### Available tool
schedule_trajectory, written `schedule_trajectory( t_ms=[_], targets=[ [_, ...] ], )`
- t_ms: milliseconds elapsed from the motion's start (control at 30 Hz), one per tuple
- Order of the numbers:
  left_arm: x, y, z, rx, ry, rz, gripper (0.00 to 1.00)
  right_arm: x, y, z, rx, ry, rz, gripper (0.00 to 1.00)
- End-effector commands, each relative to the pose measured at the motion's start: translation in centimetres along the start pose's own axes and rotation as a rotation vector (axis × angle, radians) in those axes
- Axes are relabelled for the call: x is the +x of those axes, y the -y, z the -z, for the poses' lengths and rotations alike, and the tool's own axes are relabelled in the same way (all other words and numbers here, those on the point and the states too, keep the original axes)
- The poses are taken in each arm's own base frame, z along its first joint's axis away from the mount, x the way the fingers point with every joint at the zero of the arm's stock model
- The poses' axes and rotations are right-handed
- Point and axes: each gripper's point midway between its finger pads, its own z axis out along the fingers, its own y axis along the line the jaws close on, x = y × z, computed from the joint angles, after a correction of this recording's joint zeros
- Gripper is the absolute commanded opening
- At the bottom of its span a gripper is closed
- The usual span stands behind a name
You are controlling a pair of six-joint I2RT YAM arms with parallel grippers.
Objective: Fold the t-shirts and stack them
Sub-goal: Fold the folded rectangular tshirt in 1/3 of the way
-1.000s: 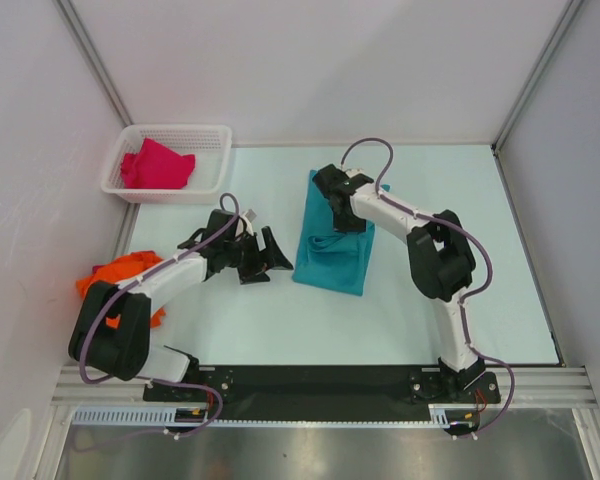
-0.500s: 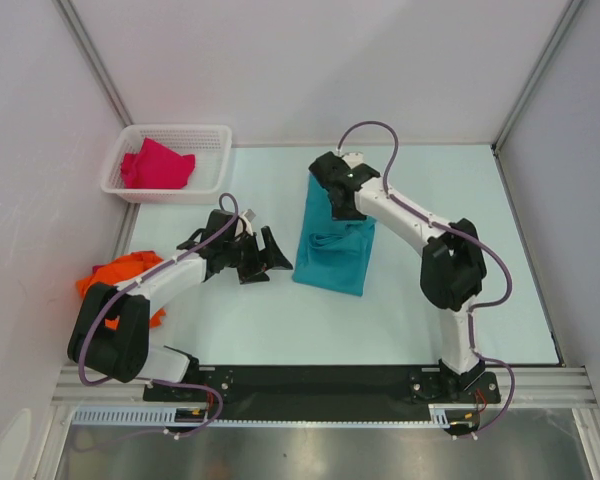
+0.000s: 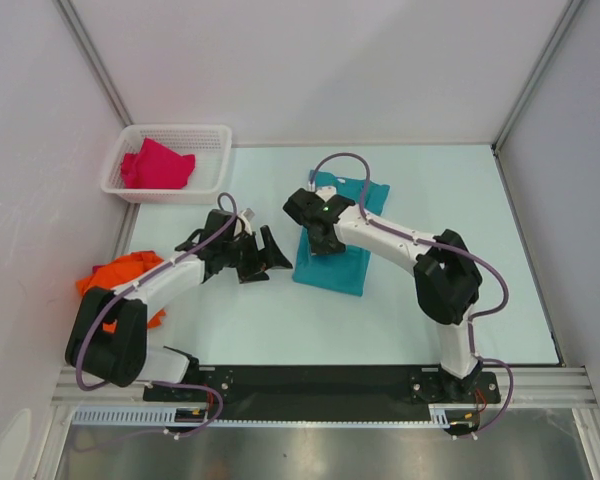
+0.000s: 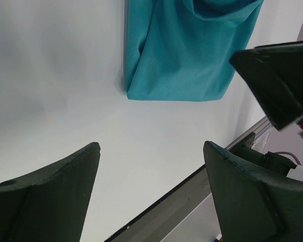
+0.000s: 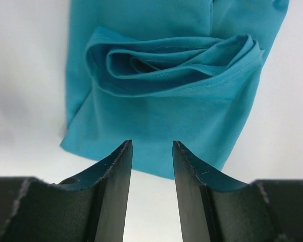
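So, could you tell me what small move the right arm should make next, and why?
Probably lower the right gripper onto the bunched fold of the teal t-shirt and close on it. Its jaws stand open and empty above the cloth, the fold lies rumpled rather than flat, and the left gripper hovers open beside the shirt.

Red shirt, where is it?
In the top view, the magenta-red cloth t-shirt lies inside the white plastic lattice basket at the far left of the pale table.

Pale table [image 3: 280, 330]: teal t-shirt [image 3: 342, 266] laid folded near centre; orange t-shirt [image 3: 130, 270] bunched at 9 o'clock edge; white basket [image 3: 170, 130] set at 10 o'clock corner.
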Motion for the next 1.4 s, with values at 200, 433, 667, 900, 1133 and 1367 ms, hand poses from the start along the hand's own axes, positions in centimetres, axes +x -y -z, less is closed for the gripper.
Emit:
schedule_trajectory(
  t_ms=[200, 433, 667, 900, 1133, 1367],
  targets=[
    [-0.2, 0.3, 1.2, 0.011, 0.039, -0.035, 0.89, -2.0, 0.4, -4.8, 0.040, 0.000, -0.033, 0.42],
    [-0.2, 0.0, 1.5, 0.002, 0.048, -0.035, 0.89, -6.6, 2.5, -7.5, 0.114, 0.035, -0.032, 0.42],
    [-0.1, -0.1, 1.4, 0.000, 0.045, -0.033, 0.89, -9.6, 4.3, -7.0, 0.134, 0.071, -0.051, 0.42],
    [0.0, -0.6, 0.4, 0.005, 0.031, -0.014, 0.89, -8.1, 5.6, -2.0, 0.066, 0.094, -0.116, 0.43],
    [0.5, -1.3, -1.3, 0.001, -0.002, 0.009, 0.89, -1.6, 7.1, 0.3, -0.053, 0.043, -0.197, 0.55],
    [1.3, -2.0, -3.2, -0.023, -0.034, 0.010, 0.89, 1.7, 6.7, 1.1, -0.105, 0.006, -0.232, 0.56]
  ],
)
